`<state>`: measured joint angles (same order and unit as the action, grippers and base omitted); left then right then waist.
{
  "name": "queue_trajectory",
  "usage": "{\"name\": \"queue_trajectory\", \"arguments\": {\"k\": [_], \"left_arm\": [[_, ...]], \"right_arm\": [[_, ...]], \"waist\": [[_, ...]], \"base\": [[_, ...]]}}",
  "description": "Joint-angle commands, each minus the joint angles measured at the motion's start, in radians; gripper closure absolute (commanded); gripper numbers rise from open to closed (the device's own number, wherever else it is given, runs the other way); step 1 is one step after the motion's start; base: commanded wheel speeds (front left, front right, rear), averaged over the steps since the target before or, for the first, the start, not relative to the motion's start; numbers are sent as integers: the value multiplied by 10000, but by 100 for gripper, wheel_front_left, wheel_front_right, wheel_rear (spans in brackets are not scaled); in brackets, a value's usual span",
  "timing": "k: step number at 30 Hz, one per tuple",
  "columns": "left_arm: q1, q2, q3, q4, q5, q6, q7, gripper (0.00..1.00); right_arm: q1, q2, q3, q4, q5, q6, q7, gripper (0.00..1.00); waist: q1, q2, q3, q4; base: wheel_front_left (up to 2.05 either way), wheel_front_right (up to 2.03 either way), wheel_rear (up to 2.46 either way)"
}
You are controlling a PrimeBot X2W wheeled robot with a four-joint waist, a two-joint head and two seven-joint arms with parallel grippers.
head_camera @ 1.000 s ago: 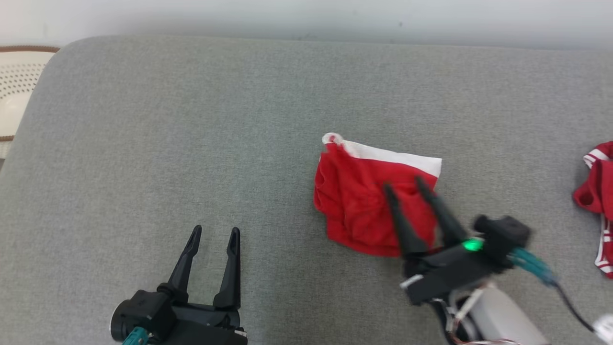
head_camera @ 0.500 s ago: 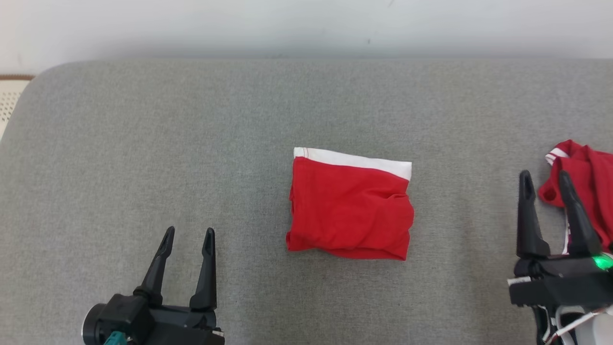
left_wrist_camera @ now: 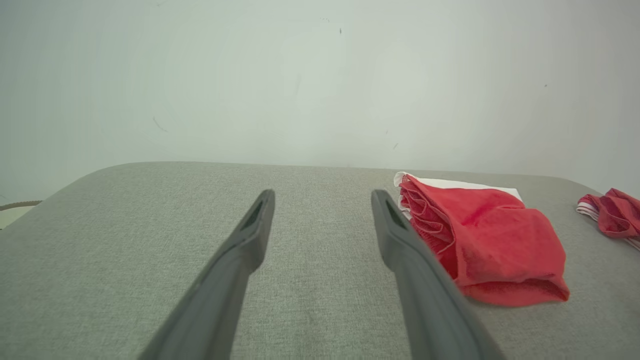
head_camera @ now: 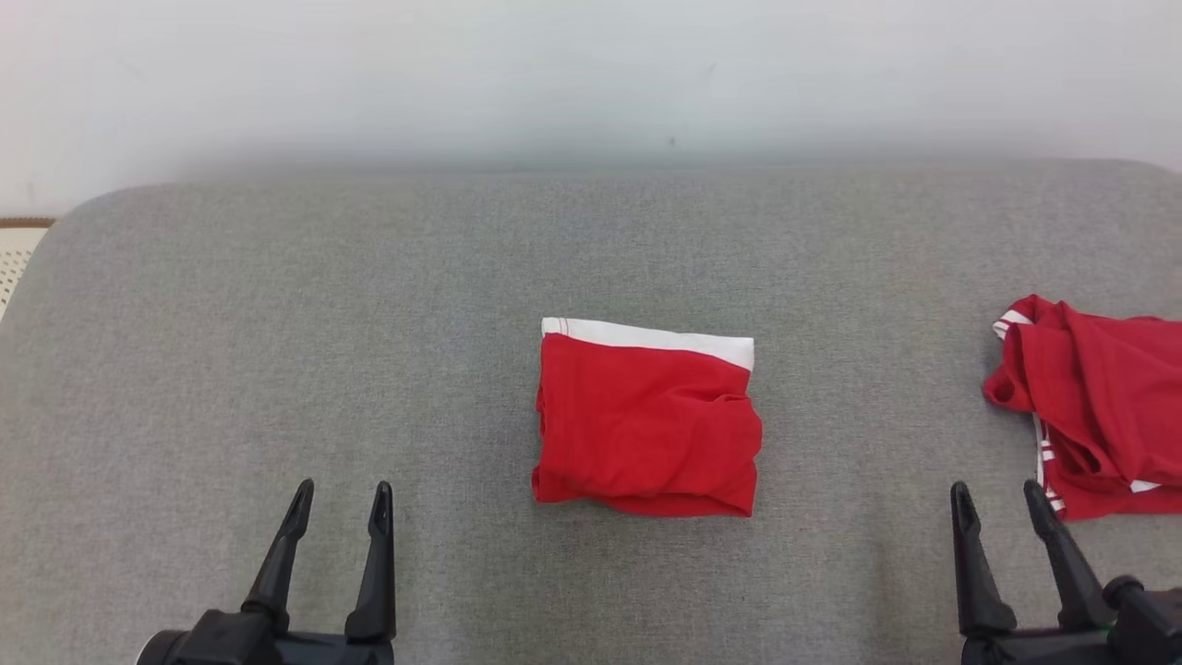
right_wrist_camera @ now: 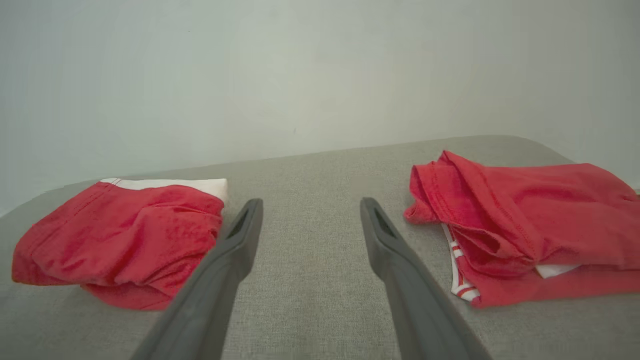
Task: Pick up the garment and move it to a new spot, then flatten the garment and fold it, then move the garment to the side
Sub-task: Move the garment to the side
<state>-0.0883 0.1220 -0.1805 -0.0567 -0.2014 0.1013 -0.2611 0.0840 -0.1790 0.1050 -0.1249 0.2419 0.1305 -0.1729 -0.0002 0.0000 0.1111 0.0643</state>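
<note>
- Folded garment [head_camera: 646, 420], red with a white waistband, lies flat on the middle of the grey cushion [head_camera: 277, 323]. Its waistband edge is on the far side, toward the pale wall [head_camera: 554, 74].
- Hem side of the garment is a little rumpled, with layers showing along its left edge in the left wrist view.
- Low and to the left of the garment, well apart from it: left pincer [head_camera: 343, 487], fingers spread wide, empty, pointing toward the wall.
- Low and to the right of the garment, well apart from it: right pincer [head_camera: 996, 487], also wide, bare cushion between its fingers.
- Well to the right of the garment lies a red shirt [head_camera: 1090, 406] with white striped trim, loosely crumpled, just beyond the right pincer's tips.
- In the right wrist view the garment sits left of the fingers and the red shirt right of them.
</note>
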Motion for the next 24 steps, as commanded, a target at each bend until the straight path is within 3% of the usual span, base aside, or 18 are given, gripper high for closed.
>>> {"name": "queue_trajectory", "arguments": {"k": [1,17,24], "left_arm": [[111,110,58,10,5,40,-49,0],[-161,-14,-61,-4,-110,40,-49,0],[-368,-215,-291,-53,-88,-4,-49,0]], "right_arm": [[155,82,1,-53,-18,2,20,0],[-287,29,-138,57,212,2,221,0],[-1606,-63,689,1358,674,2,337,0]], "waist": [[2,0,-34,-62],[2,0,189,317],[2,0,572,764]], "base": [[0,0,0],[0,0,0],[0,0,0]]}}
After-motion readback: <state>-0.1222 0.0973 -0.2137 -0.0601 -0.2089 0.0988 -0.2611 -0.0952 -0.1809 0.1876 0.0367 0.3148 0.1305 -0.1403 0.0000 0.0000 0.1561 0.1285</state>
